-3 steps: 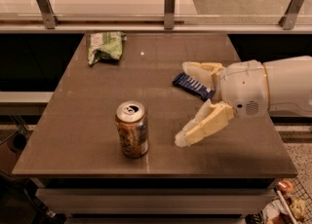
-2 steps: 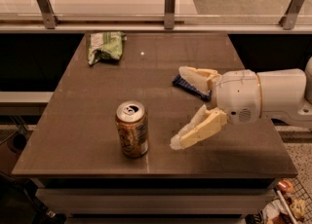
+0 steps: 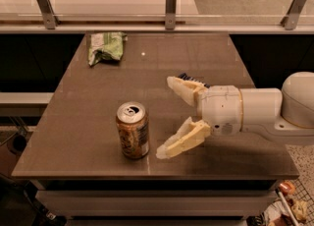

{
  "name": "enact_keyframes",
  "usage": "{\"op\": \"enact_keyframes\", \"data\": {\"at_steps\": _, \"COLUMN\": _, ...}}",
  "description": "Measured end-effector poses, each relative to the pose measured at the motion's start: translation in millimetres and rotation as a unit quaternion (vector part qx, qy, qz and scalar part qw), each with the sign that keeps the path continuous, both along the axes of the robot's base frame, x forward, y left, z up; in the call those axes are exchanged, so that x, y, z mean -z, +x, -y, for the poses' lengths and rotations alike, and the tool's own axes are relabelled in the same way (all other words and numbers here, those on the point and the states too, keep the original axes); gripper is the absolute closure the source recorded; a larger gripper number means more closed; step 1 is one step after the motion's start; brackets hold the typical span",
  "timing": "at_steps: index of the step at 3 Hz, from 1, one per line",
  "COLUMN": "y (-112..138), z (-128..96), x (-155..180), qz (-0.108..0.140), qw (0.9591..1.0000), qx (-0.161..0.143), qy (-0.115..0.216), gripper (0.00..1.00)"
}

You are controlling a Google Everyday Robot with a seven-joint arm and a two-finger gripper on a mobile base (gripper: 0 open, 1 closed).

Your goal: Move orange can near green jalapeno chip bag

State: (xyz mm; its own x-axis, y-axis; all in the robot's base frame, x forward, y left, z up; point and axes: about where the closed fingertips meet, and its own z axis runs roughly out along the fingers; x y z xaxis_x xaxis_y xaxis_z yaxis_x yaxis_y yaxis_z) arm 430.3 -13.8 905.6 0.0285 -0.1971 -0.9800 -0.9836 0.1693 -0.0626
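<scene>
Hovering just right of the orange can (image 3: 132,130), my fingers (image 3: 184,139) spread wide, I could topple it by clipping its side.

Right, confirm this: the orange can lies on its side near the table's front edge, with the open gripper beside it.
Wrong on one point: the camera view shows the orange can standing upright, silver top up, not on its side. The rest holds: it is near the table front edge, with the open gripper beside it.
</scene>
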Motion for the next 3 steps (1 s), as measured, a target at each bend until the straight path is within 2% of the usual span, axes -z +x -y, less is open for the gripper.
{"op": "enact_keyframes", "data": {"at_steps": 1, "y": 1, "z": -10, "x": 11, "qz": -0.002, "qw": 0.9998, "qx": -0.008, "qy": 0.018, "gripper": 0.0}}
{"op": "enact_keyframes", "data": {"at_steps": 3, "y": -3, "z": -33, "x": 15, "qz": 0.006, "qw": 0.9994, "qx": -0.018, "qy": 0.029, "gripper": 0.0}}
